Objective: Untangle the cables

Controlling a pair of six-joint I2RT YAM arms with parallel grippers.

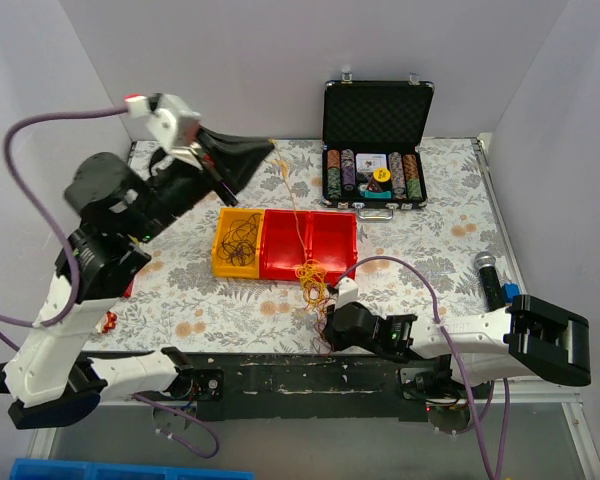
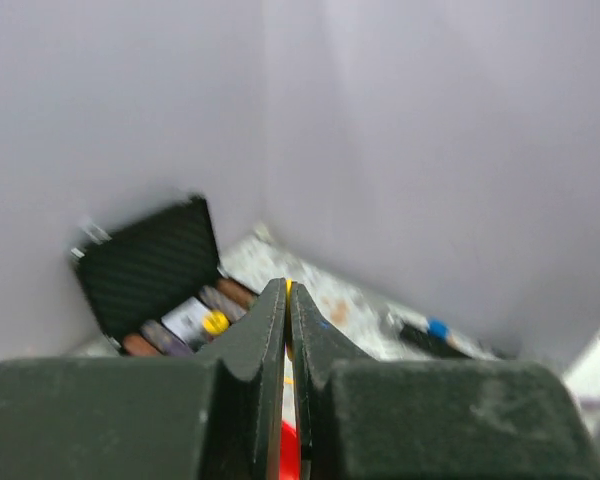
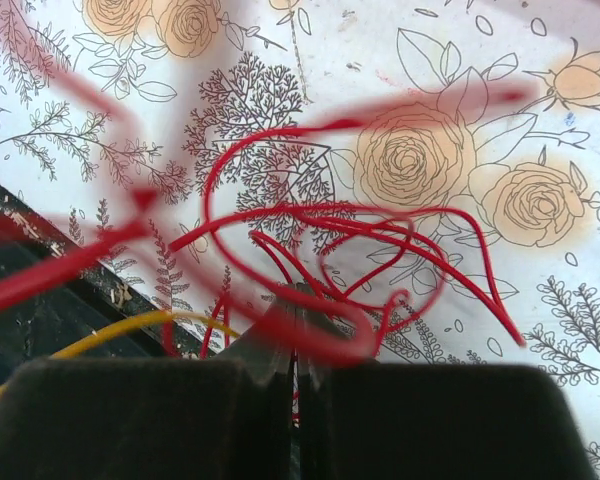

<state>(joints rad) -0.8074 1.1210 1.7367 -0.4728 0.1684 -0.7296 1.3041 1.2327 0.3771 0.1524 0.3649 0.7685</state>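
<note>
A small tangle of yellow, orange and red cables (image 1: 312,278) lies at the front edge of the red bin (image 1: 330,232). One yellow strand (image 1: 292,205) rises taut from it to my left gripper (image 1: 270,148), held high at the back left. In the left wrist view the left gripper (image 2: 288,292) is shut on that yellow strand. My right gripper (image 1: 327,312) is low, just in front of the tangle. In the right wrist view the right gripper (image 3: 295,335) is shut on red cable loops (image 3: 380,235), with a yellow strand (image 3: 110,335) at its left. A dark cable (image 1: 242,240) lies in the yellow bin (image 1: 220,262).
An open black case of poker chips (image 1: 377,150) stands at the back and also shows in the left wrist view (image 2: 150,265). A black microphone (image 1: 490,278) lies at the right. The table's black front edge (image 1: 300,375) is close under the right arm.
</note>
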